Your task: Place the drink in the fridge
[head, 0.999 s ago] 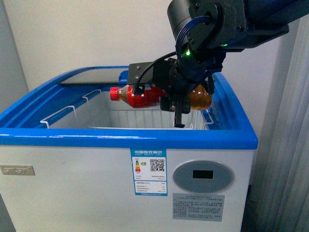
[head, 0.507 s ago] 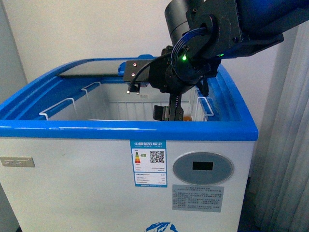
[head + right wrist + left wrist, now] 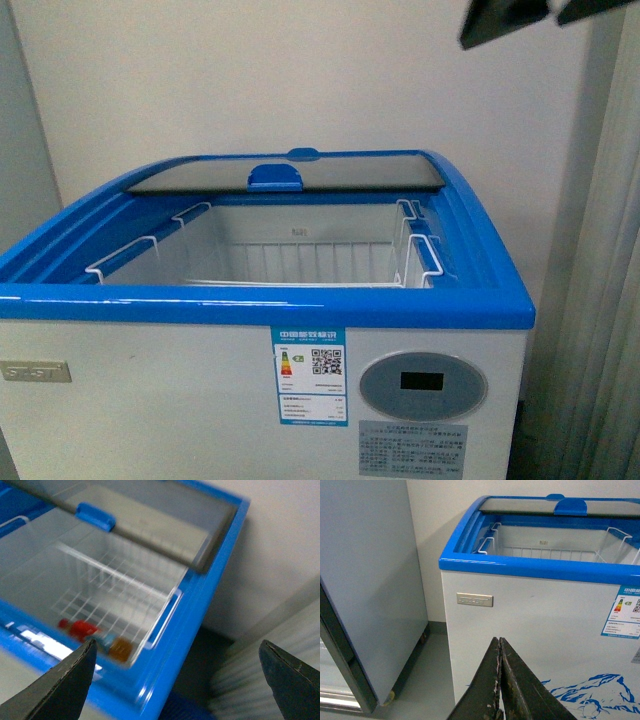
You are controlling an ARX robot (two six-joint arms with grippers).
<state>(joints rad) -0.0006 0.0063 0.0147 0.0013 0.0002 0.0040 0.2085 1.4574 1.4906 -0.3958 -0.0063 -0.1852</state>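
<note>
The fridge (image 3: 150,400) is a white chest freezer with a blue top rim and an oval grey display panel (image 3: 422,384); its sliding glass lid (image 3: 290,170) is pushed back, so the front is open. The drink (image 3: 95,637), a bottle with red cap, red label and amber liquid, lies in the white wire basket (image 3: 125,587) inside the fridge, seen only in the right wrist view. My right gripper (image 3: 177,680) is open and empty, high above the fridge's right end. My left gripper (image 3: 499,680) is shut and empty, low before the fridge's front wall (image 3: 530,630).
A taller plain grey-white cabinet (image 3: 365,580) stands left of the fridge with a narrow floor gap between them. A pale curtain (image 3: 600,300) hangs at the fridge's right. A dark part of my right arm (image 3: 520,15) shows at the upper right of the front view.
My right gripper has let go of the drink in the fridge's basket and risen up and away, out of the front view. The drink now lies in the basket.
</note>
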